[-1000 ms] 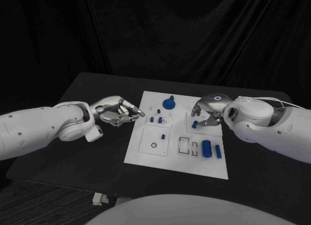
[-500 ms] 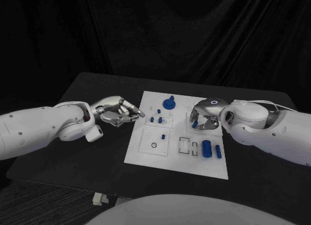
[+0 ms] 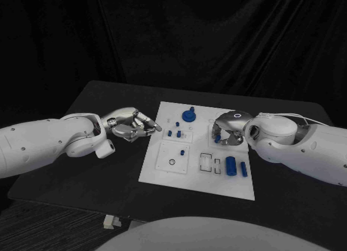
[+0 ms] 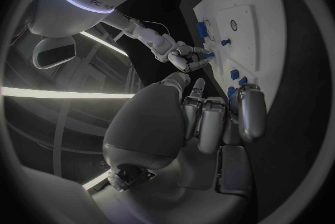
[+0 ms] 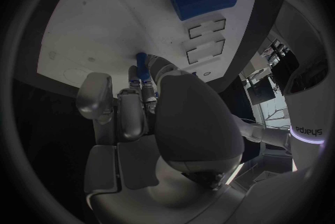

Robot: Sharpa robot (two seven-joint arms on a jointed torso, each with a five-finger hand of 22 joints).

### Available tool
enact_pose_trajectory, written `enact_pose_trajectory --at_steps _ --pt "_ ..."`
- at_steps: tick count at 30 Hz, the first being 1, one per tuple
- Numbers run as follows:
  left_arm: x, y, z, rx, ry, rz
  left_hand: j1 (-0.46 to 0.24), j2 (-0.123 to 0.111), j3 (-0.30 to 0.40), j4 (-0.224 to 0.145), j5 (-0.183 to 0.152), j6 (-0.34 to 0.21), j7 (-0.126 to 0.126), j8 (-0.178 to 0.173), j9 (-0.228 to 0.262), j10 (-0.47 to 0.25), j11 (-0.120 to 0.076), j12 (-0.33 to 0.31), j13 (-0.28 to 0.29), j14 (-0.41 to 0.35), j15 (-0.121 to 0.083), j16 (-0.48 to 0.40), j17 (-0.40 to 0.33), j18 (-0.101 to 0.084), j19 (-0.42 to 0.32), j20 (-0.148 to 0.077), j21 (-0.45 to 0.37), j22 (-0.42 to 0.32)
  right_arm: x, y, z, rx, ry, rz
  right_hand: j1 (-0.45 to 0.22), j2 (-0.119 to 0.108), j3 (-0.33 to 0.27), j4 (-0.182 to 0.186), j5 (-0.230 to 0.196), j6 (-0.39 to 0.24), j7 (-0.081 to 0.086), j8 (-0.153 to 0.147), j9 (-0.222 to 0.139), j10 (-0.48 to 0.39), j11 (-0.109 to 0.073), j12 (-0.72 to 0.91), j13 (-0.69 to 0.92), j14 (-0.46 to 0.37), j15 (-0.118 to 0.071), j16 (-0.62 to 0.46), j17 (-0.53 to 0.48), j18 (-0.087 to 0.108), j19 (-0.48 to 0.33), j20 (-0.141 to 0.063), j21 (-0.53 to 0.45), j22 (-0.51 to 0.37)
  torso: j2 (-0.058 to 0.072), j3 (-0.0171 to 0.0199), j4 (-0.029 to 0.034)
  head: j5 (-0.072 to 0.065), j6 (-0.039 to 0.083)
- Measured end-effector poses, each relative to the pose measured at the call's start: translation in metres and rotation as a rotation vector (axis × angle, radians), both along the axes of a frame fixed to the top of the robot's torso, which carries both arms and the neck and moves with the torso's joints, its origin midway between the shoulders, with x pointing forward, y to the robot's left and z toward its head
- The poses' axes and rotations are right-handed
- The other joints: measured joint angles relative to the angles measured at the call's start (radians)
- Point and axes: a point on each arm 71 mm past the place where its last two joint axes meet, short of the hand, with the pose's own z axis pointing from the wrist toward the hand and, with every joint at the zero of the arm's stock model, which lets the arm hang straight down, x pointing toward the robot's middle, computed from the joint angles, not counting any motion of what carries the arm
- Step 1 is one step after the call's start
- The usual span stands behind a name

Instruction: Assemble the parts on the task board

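Note:
The white task board (image 3: 162, 175) lies in the middle of the black table. My right hand (image 3: 228, 128) hovers over the board's far right part, its fingers closed round a small blue peg (image 5: 142, 62) that stands in the board. The left wrist view shows this right hand (image 4: 187, 58) on the peg too. My left hand (image 3: 132, 124) hovers just off the board's left edge, fingers curled in with nothing in them (image 4: 209, 118). A blue round knob (image 3: 189, 115) stands at the board's far edge. Small blue pegs (image 3: 173, 134) stand near the left hand.
A thick blue cylinder (image 3: 231, 164) and a slim blue bar (image 3: 243, 168) lie on the board's near right, beside two rectangular slots (image 3: 206, 162). A ring-shaped hole (image 3: 171, 162) and a short peg (image 3: 182, 152) sit on the near left. Bare black table (image 3: 90, 172) surrounds the board.
My right hand has slid left over the board and closed its fingers on the small blue peg. The left hand has stayed where it was.

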Motion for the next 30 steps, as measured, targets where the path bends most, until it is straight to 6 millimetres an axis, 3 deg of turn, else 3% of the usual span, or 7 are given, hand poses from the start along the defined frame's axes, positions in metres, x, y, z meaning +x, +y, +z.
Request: enact_pose_trajectory --at_steps 1,7,8,10,22,30 --pt "0.0 0.0 0.0 0.0 0.001 0.0 0.0 0.0 0.0 0.0 0.0 0.0 0.0 0.0 0.0 0.0 0.0 0.0 0.0 0.0 0.0 0.0 0.0 0.0 0.0 0.0 0.0 0.0 0.0 0.0 0.0 0.002 -0.002 0.001 0.0 0.0 0.019 -0.019 0.0 0.005 0.0 0.009 0.006 0.013 -0.003 0.0 0.0 0.0 0.0 0.0 0.0 0.0 0.0 0.0 0.0 0.0 0.0 0.0 -0.0001 0.0 0.0" --pt "0.0 0.0 -0.001 0.002 0.004 -0.001 0.0 0.0 0.002 -0.002 0.0 0.0 0.0 0.007 0.0 0.002 0.002 0.0 0.0 0.0 0.0 0.0 0.0 0.0 -0.009 0.008 0.0 0.0 0.0 0.001 0.002 0.022 -0.017 0.006 0.026 -0.005 0.032 -0.032 0.0 0.045 0.002 0.018 0.015 0.043 -0.001 0.0 -0.015 0.0 0.0 0.0 0.0 0.0 -0.005 0.005 0.0 0.0 0.0 0.0 -0.0002 0.0 0.0" --pt "0.0 0.0 -0.001 0.002 0.005 -0.001 0.0 0.0 0.019 -0.019 0.0 0.0 0.0 0.007 0.0 0.002 0.002 0.0 0.0 0.0 0.0 0.0 0.0 0.0 -0.009 0.008 0.0 0.0 0.0 0.001 0.002 0.025 -0.019 0.007 0.026 -0.005 0.032 -0.032 0.0 0.045 0.001 0.018 0.015 0.048 -0.005 0.0 -0.018 0.0 0.0 0.0 0.0 0.0 -0.005 0.005 0.0 0.0 0.0 0.0 -0.0002 0.001 0.0" --pt "0.0 0.0 -0.001 0.003 0.006 -0.002 0.0 0.0 0.019 -0.019 0.0 0.0 0.0 0.007 0.0 0.002 0.002 0.0 0.0 0.0 0.0 0.0 0.0 0.0 -0.009 0.008 0.0 0.0 0.0 0.001 0.002 0.032 -0.024 0.009 0.026 -0.005 0.041 -0.041 -0.001 0.055 0.003 0.021 0.017 0.055 0.001 0.0 -0.024 0.009 0.009 0.0 0.0 0.0 -0.005 0.005 0.0 0.0 0.0 0.0 -0.0002 0.001 0.0" --pt "0.0 0.0 -0.002 0.006 0.015 -0.005 0.0 0.0 0.019 -0.019 0.0 0.0 0.0 0.007 0.0 0.002 0.002 0.0 0.0 0.0 0.0 0.0 0.0 0.0 -0.009 0.008 0.0 0.0 -0.006 -0.001 0.007 0.07 -0.046 0.019 0.026 -0.005 0.041 -0.042 -0.001 0.061 0.007 0.022 0.023 0.073 0.005 -0.008 -0.032 0.009 0.009 0.0 -0.015 0.0 -0.012 0.012 -0.005 0.0 0.0 0.0 -0.0003 0.007 0.0" --pt "0.0 0.001 -0.002 0.009 0.019 -0.004 0.0 0.0 0.019 -0.019 0.0 0.01 0.0 0.008 0.0 0.002 0.002 0.0 0.0 0.0 0.0 0.0 0.0 0.0 -0.009 0.009 0.0 0.0 -0.011 0.002 0.033 0.108 -0.094 0.048 0.026 -0.005 0.034 -0.049 -0.002 0.069 0.007 0.03 0.03 0.078 0.002 -0.014 -0.034 0.009 0.009 0.0 -0.015 0.0 -0.012 0.012 -0.005 0.0 0.0 -0.0002 -0.0005 0.012 0.0"
